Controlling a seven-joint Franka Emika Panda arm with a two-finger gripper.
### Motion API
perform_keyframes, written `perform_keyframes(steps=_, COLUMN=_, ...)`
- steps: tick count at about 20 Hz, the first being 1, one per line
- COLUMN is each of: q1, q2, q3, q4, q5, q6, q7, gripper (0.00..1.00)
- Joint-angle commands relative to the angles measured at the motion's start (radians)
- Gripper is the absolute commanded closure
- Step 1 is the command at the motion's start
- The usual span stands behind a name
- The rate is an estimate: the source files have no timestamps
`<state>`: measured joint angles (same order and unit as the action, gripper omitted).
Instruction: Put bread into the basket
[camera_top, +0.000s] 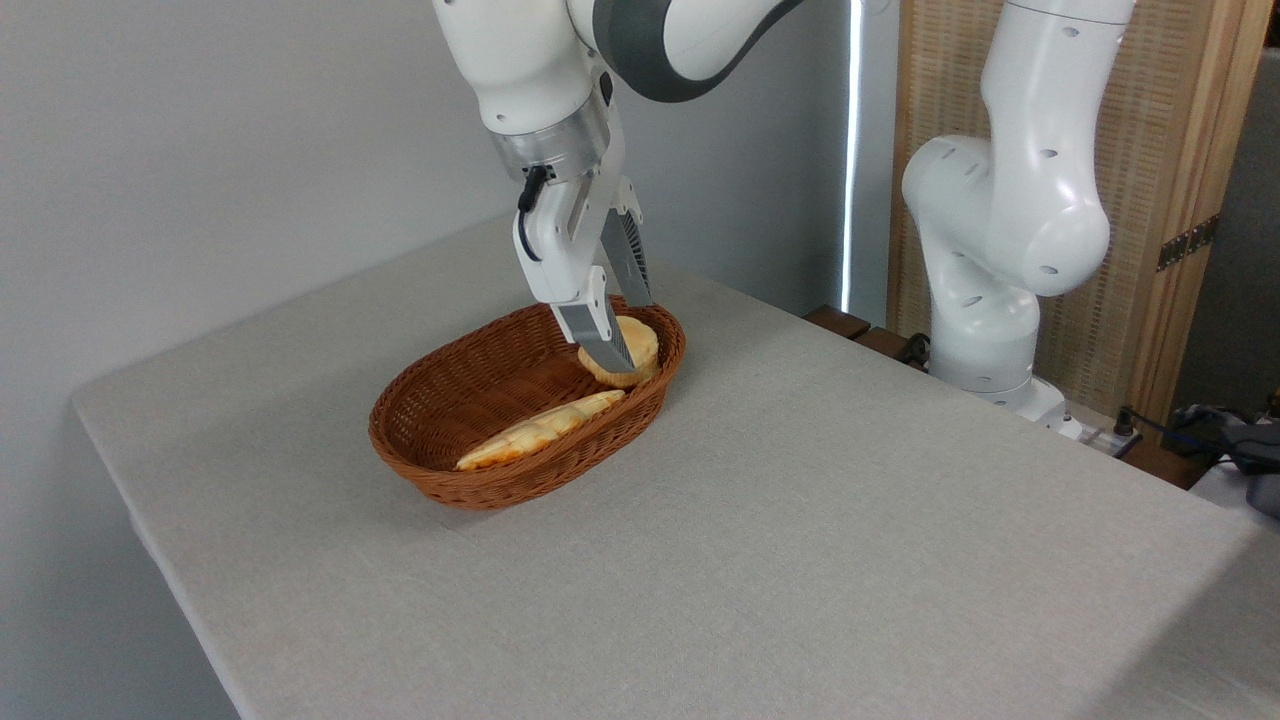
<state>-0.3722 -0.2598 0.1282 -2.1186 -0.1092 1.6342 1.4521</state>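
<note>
Wicker basket (470, 400): reddish-brown, oval, low sides, sitting on the tabletop a bit left of the middle of my feed, long axis running from lower left up to the right.
Tabletop (800, 560): covered in a plain light grey cloth, nothing but the basket on it as far as I can see.
Bread (640, 345): the small round golden bun is inside the basket at its far right end, right up by the rim. It's tipped so I'm looking at the pale flat side and the browner edge. It's resting in the basket.
Gripper (625, 335): pointing down into the right end of the basket, one grey finger (598, 335) across the front of the bun and the other behind it, but it's wide open, not clamped on the bun.
Long loaf (540, 430): thin, pale yellow with scored marks, lying along the near wall of the basket, its right tip close under the bun. Whether they actually touch, no idea from this angle.
Arm (560, 80): white with a grey joint, coming in from the top of the frame and dropping straight to the basket.
Arm base (1000, 250): white column standing off the right back edge of the tabletop, in front of a wooden woven screen (1170, 150).
Backdrop: grey wall (200, 150) on the left, bright vertical strip of light next to the screen.
Far right: some dark cables and gear (1230, 440), too blurry for me to say what.
</note>
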Motion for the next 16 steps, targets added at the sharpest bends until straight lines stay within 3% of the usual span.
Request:
perform_keyframes(steps=1, q1=0.007, q2=0.002, q3=0.018, q4=0.011, q5=0.026, q6=-0.002, q7=-0.035, gripper=0.00)
perform_keyframes(steps=4, q1=0.007, q2=-0.001, q3=0.022, q4=0.040, q5=0.123, q6=0.007, q7=-0.029, gripper=0.00)
perform_keyframes(steps=8, q1=0.061, q2=-0.002, q3=0.034, q4=0.095, q5=0.117, q6=0.007, q7=-0.061, gripper=0.00)
perform_keyframes(steps=16, q1=0.084, q2=0.004, q3=0.079, q4=0.204, q5=0.122, q6=0.007, q7=-0.462, gripper=0.00)
